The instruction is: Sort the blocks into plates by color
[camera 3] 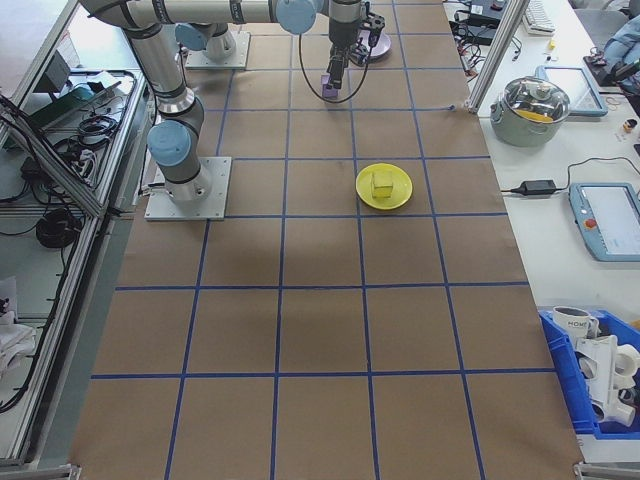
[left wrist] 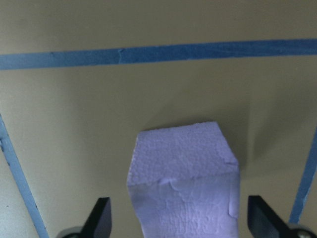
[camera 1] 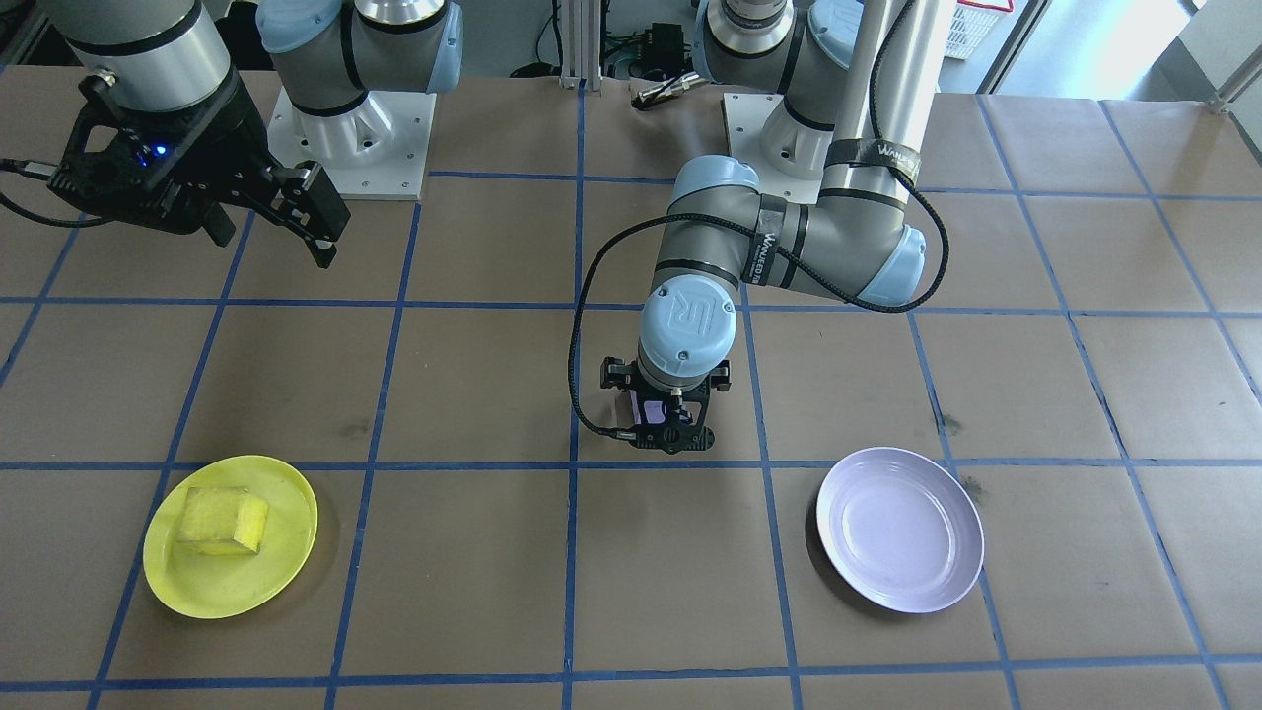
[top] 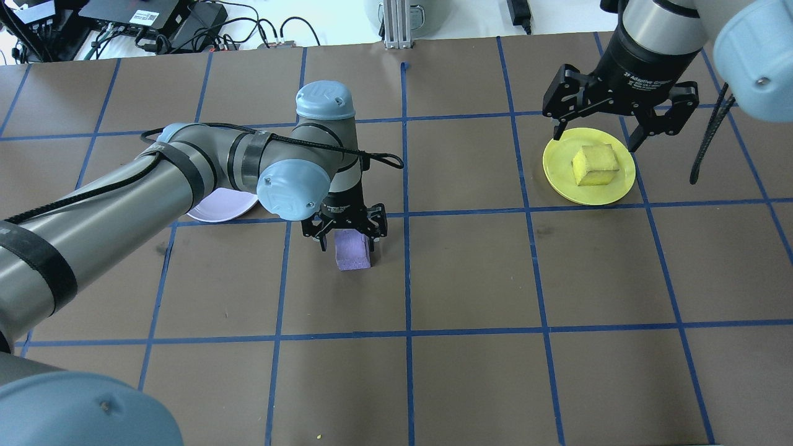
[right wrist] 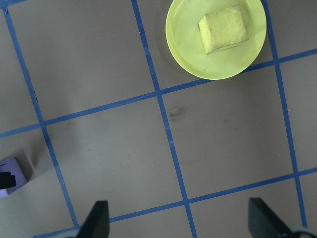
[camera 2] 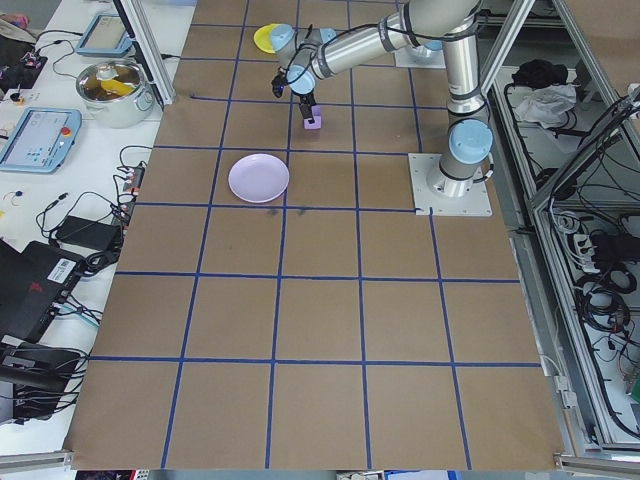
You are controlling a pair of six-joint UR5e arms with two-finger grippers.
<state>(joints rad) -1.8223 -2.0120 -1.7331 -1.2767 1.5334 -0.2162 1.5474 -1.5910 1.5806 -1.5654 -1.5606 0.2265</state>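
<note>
Blocks: two in all, one yellow and one purple.
Yellow block [top: 595, 165]: lies inside the yellow plate [top: 560, 176], slightly off its middle, touching nothing else.
Purple block [top: 352, 250]: stands on the bench [top: 471, 272] near the middle, just inside a taped square, close to a blue line crossing.
Plates: two in all, one yellow and one lavender, well apart on opposite sides of the bench.
Lavender plate [camera 1: 899, 528]: holds nothing; in the overhead view the left arm hides most of it.
Left end effector [top: 344, 243]: points down at a slight tilt over the purple block, its jaws spread with one finger on each side of the cube; in the left wrist view both fingertips [left wrist: 101, 214] stand apart from the block's sides with bench showing between.
Right end effector [top: 598, 137]: hangs off to one side of the yellow plate, raised off the bench, jaws wide apart and holding nothing.
Arms: two, the left stretched to mid-bench, the right raised over its own side.
Bench surface: brown covering marked into squares with blue tape lines [top: 471, 212].
Beyond the bench: cables and electronic boxes [top: 148, 12] along the far edge in the overhead view.
</note>
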